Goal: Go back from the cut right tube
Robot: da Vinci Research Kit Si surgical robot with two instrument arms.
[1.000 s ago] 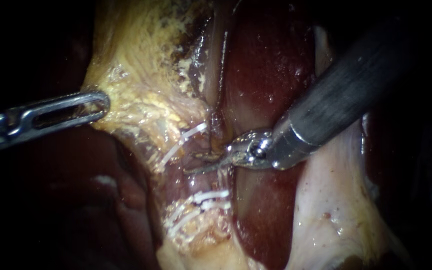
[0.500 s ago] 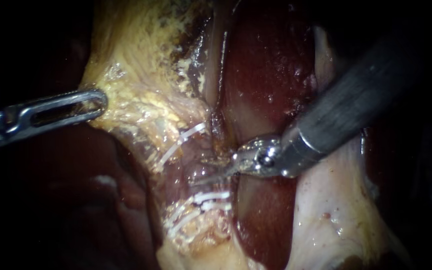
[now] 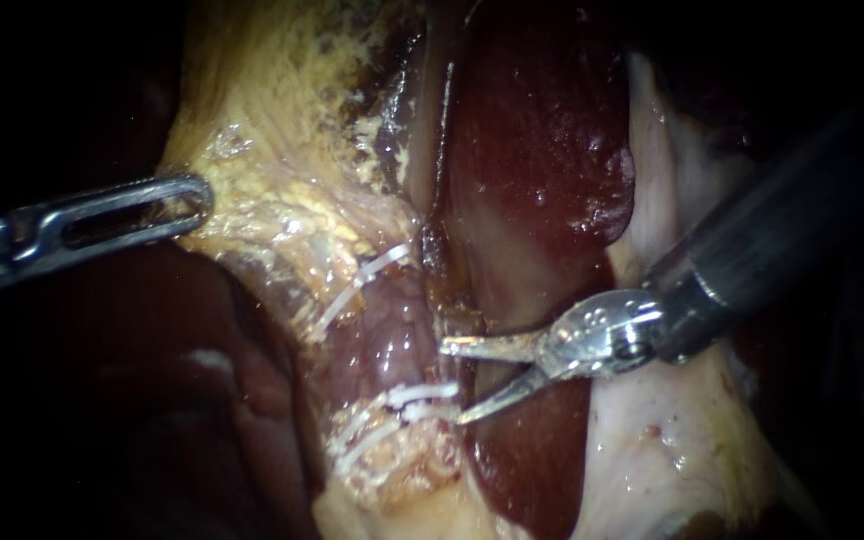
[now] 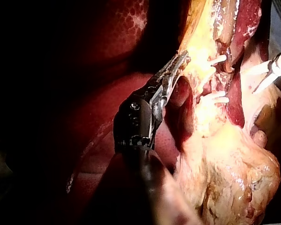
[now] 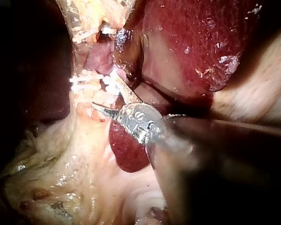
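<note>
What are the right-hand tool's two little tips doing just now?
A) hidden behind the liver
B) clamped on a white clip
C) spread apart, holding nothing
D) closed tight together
C: the right instrument shows a clear gap between its jaws, and nothing is gripped between them; they sit close to the white clips.

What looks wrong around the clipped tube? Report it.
Nothing stands out. The clips lie across the tube, no fluid pools there, and the right instrument, open, holds nothing. The left instrument grips yellow tissue.
</note>
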